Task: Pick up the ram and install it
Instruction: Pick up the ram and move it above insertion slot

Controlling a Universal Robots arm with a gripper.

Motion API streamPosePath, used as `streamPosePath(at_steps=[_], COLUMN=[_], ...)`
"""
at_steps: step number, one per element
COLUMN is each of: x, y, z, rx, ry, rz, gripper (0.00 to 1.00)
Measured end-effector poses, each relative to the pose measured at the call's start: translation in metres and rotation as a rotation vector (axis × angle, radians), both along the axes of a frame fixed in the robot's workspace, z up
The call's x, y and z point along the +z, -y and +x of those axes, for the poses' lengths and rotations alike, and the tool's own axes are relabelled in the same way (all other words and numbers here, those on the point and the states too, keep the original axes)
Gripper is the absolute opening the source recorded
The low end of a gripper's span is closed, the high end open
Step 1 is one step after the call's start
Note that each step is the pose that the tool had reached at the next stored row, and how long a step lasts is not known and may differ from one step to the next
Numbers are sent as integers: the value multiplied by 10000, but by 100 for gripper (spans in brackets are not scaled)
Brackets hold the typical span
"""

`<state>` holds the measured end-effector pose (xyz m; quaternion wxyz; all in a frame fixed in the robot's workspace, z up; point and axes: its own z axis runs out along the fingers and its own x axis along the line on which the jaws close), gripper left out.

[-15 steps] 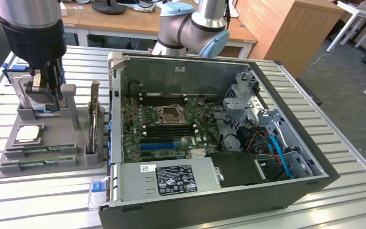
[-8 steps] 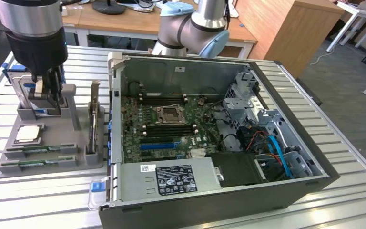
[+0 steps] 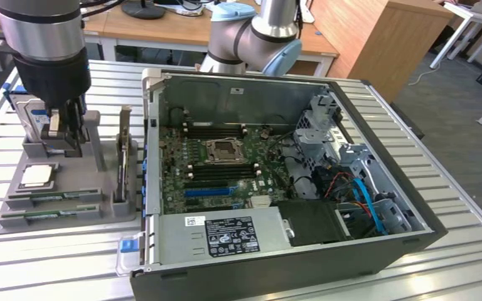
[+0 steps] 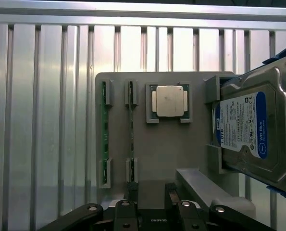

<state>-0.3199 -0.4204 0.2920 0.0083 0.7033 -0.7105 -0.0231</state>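
Step in hand: approach for the pick. Nothing lifted yet, nothing installed.

Jaws (image 3: pixel 63 139) hang low over the grey fixture tray (image 3: pixel 98 210), which sits on the slatted tabletop (image 3: pixel 57 263) beside the open computer case (image 3: pixel 375 251). In the wrist view the jaws (image 4: pixel 150 206) stand parted with bare tray showing in the gap. They hold nothing.

Tray contents:
- the ram (image 4: pixel 131 134): thin green stick, on edge in its end brackets, running straight out ahead of the jaws and roughly in line with one finger. In the exterior view it lies below and forward of the jaws (image 3: pixel 53 197).
- a second stick (image 4: pixel 104 134), parallel, just beyond the first on the side away from the jaws' midline.
- square silver processor (image 4: pixel 170 101), flat in its own recess, ahead of the jaws on the other side of the ram.
- hard drive (image 4: pixel 248 130), tilted in its cradle, close alongside the jaws.

Case contents: motherboard (image 3: pixel 224 157), well apart from the jaws. The long memory slots (image 3: pixel 203 130) beside the central socket look unfilled.

Judgement: the jaws are not yet centred over the ram. A grasp calls for shifting off the hard-drive cradle, straddling the thin edge between the brackets, and closing squarely. The neighbouring stick leaves little side room.
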Motion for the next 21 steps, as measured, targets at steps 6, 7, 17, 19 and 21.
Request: streamPosePath(at_steps=[6, 7, 17, 19, 21], x=[-21, -22, -22, -22, -22], y=[0, 1, 187, 229, 270], z=[0, -1, 0, 0, 0], rx=[2, 2, 2, 2, 2], ry=[0, 1, 1, 1, 1], rz=[0, 1, 1, 1, 1], gripper=[36, 36, 36, 36, 36])
